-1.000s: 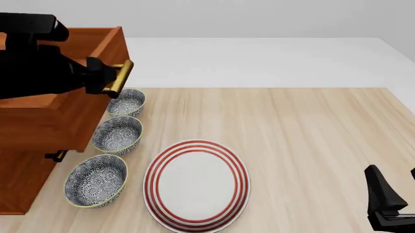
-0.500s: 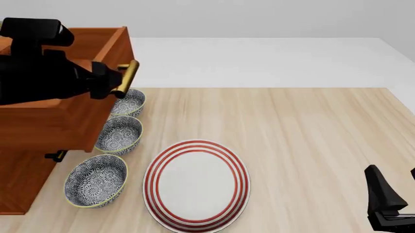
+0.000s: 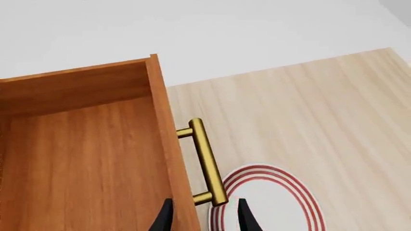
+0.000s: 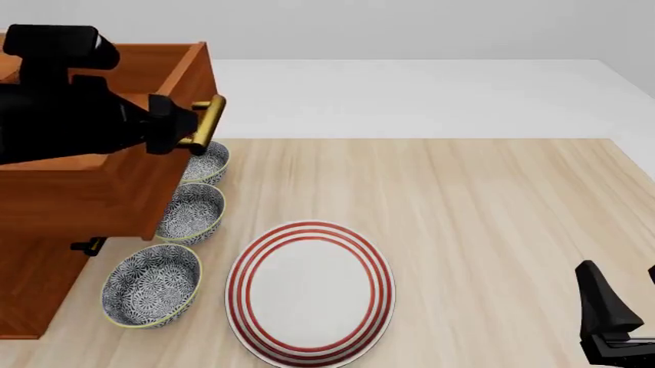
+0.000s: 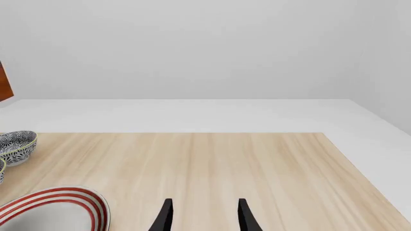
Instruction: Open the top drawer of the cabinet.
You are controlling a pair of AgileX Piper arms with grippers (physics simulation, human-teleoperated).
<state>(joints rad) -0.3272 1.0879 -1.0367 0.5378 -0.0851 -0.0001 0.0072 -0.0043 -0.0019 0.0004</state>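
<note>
The cabinet (image 4: 31,284) stands at the table's left edge. Its top drawer (image 4: 103,192) is pulled far out over the bowls, and its bare wooden inside (image 3: 83,159) shows in the left wrist view. My left gripper (image 4: 182,129) is at the gold handle (image 4: 208,121). In the left wrist view its fingers (image 3: 165,217) are spread, one on each side of the near end of the handle (image 3: 207,161), without clamping it. My right gripper (image 4: 614,322) hangs open at the near right, with nothing between its fingers (image 5: 244,216).
Three patterned bowls (image 4: 202,162) (image 4: 190,211) (image 4: 152,284) line up beside the cabinet, the far two partly under the drawer. A red-ringed white plate (image 4: 310,291) lies in the near middle. A lower drawer's handle (image 4: 87,247) sticks out below.
The top drawer has slid further out to the right, and the left gripper moved with it at the handle. The right arm has not moved.
</note>
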